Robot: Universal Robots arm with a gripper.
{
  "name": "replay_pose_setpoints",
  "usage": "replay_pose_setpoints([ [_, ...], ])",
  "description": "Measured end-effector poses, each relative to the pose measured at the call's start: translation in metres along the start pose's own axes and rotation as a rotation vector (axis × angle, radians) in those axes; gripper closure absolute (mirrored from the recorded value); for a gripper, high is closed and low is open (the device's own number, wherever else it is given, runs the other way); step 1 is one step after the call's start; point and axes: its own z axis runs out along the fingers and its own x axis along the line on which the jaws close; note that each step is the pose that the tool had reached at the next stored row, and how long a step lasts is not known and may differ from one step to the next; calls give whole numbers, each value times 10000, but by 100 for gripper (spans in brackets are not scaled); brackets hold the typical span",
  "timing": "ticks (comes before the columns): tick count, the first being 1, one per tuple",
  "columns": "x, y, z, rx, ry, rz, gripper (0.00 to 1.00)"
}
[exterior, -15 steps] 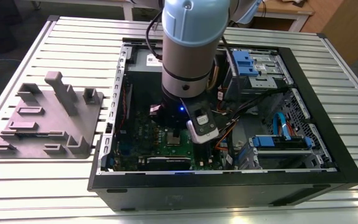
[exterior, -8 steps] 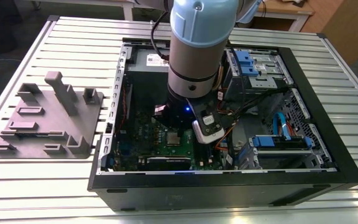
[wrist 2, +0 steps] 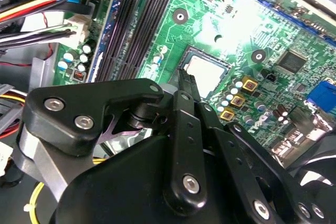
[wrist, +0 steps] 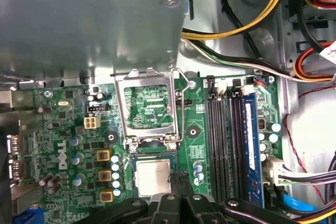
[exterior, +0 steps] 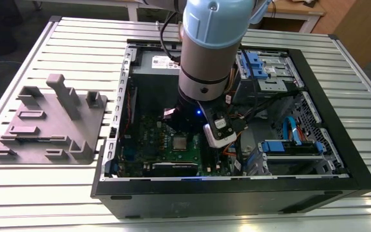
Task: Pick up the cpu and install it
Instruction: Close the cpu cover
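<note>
Silvery-grey cpu (wrist: 153, 176) sits flat in its socket on the green motherboard (wrist: 197, 129), away from the board's edges; it also shows in the second wrist view (wrist 2: 205, 71) and the exterior view (exterior: 180, 142). Metal load frame (wrist: 149, 106) stands flipped open just beside the socket. Gripper (wrist: 176, 179) fingers are closed together with nothing between them, tips at the cpu's edge on the side toward the memory slots (wrist: 215, 140); can't tell if they touch it. Writing: white logo print on the board beside the yellow square components (wrist: 103, 175); white label (exterior: 164, 62) on the grey power supply, text too small to read. Motherboard lies inside the open black computer case (exterior: 340, 159) on a slatted metal table (exterior: 76, 38). Grey fixture block (exterior: 50, 125) sits near the table's edge on the exterior view's left, apart from the case.
</note>
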Motion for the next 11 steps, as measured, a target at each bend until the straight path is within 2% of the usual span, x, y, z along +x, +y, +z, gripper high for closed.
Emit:
replay_pose_setpoints([
  [11, -15, 17, 0, 2, 8, 0, 90],
])
